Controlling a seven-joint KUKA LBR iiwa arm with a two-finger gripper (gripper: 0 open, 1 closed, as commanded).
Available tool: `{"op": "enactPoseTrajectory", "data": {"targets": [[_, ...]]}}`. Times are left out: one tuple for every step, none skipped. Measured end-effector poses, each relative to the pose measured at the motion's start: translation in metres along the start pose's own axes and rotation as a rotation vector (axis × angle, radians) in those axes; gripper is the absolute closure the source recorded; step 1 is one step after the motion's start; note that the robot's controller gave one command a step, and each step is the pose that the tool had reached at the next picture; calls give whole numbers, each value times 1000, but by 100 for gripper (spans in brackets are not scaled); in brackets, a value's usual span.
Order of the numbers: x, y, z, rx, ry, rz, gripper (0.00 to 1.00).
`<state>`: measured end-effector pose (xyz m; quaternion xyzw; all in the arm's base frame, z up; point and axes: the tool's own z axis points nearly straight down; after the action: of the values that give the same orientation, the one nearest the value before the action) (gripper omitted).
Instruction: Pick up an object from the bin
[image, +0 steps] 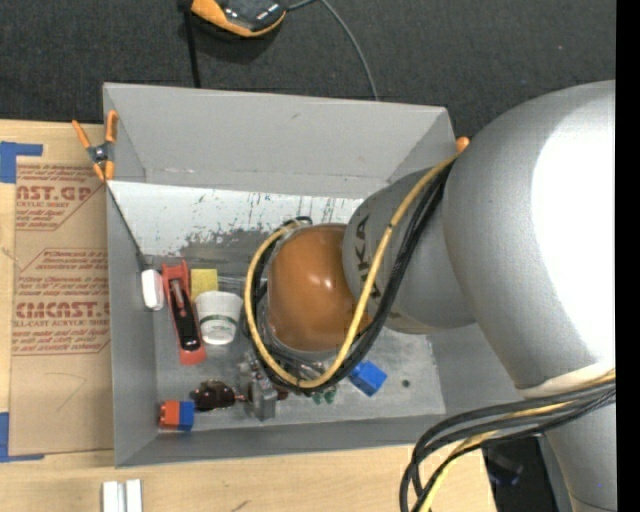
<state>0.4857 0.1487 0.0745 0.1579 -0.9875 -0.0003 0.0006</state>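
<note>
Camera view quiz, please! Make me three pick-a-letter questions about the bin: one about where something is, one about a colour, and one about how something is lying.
1. Where is the yellow block?
A) next to the red-and-black tool, in the view's left part of the bin
B) outside the bin
C) in the bin's far right corner

2. What colour is the small block by the arm's orange cover, near the bin's front wall?
A) pink
B) white
C) blue

3. How is the red-and-black tool placed?
A) standing on end
B) lying flat on the bin floor
C) hanging from the arm

Answers:
1 A: the yellow block sits just to the right of the tool's upper end.
2 C: the small block is bright blue against the grey floor.
3 B: the tool's whole length rests on the floor.
</note>
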Motion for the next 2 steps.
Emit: {"op": "enactPoseTrajectory", "data": {"targets": [[2, 0, -21, 0, 6, 0, 100], [0, 0, -41, 0, -1, -1, 100]]}}
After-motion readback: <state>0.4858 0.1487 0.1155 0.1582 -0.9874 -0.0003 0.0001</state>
